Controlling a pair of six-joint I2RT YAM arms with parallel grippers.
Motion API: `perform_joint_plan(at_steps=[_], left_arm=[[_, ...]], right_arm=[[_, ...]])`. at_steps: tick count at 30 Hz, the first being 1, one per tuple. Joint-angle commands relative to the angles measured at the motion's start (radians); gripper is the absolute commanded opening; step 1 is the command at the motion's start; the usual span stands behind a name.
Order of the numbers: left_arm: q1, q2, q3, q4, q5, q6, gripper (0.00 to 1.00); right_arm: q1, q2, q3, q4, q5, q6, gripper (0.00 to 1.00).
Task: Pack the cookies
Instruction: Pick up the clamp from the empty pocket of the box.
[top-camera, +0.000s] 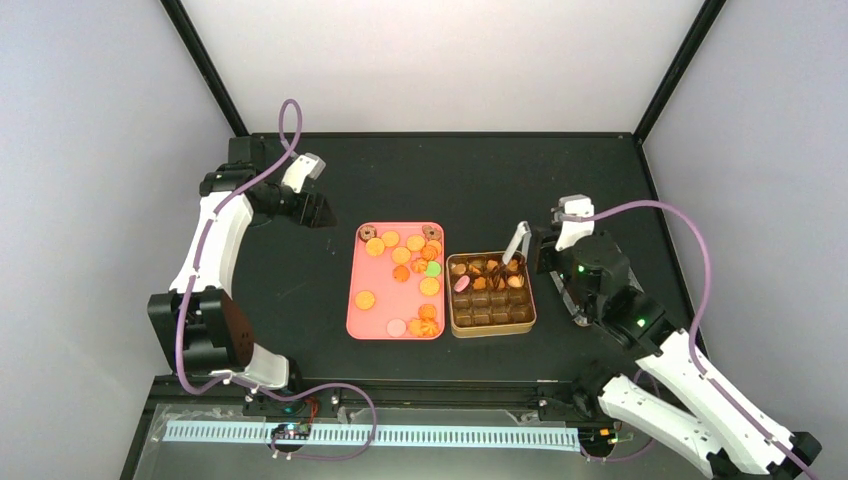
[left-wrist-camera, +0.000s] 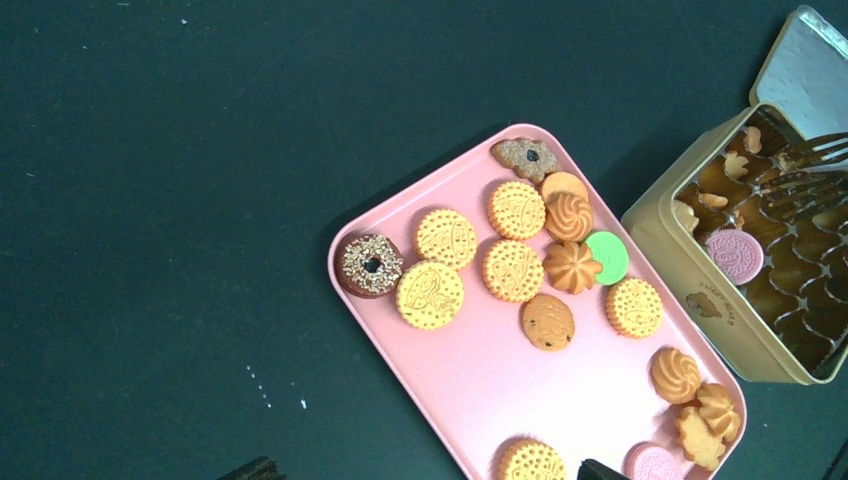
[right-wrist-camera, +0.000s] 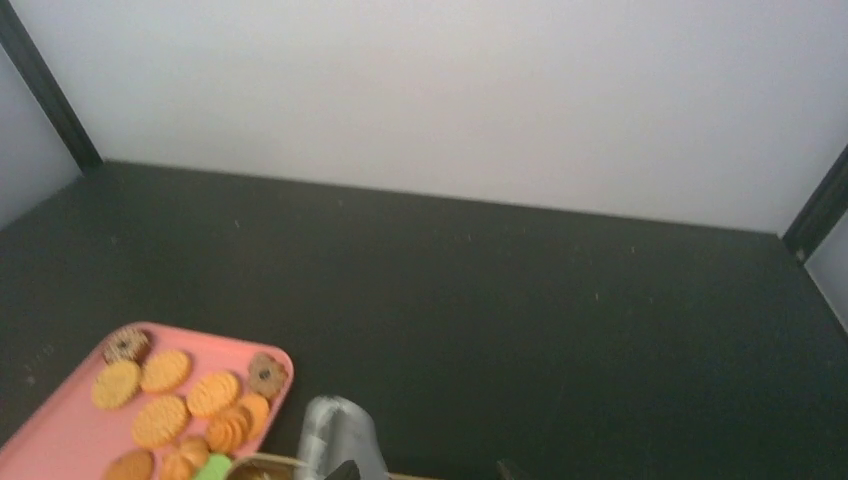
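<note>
On the left, the left gripper is hovering with its jaws spread wide, gripping nothing. To its right, one pink tray is carrying seventeen small round cookies. They are mostly yellow and orange, with one green, one pink and a few brown. Just beside it, one gold tin is holding several more, too small to count. The right gripper is pinching one pair of metal tongs over the tin.

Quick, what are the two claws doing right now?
Left gripper: open, holding nothing.
Right gripper: closed on the metal tongs, over the tin.
</note>
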Motion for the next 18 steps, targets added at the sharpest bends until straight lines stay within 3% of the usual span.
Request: perform_joint_plan(at_steps=[1, 18], left_arm=[[0.003, 0.025, 0.03, -0.008, 0.04, 0.012, 0.79], [0.003, 0.017, 0.02, -0.018, 0.046, 0.029, 0.79]], right_arm=[[-0.004, 0.006, -0.074, -0.027, -0.021, 0.039, 0.35], [-0.005, 0.056, -0.129, -0.005, -0.114, 0.062, 0.31]])
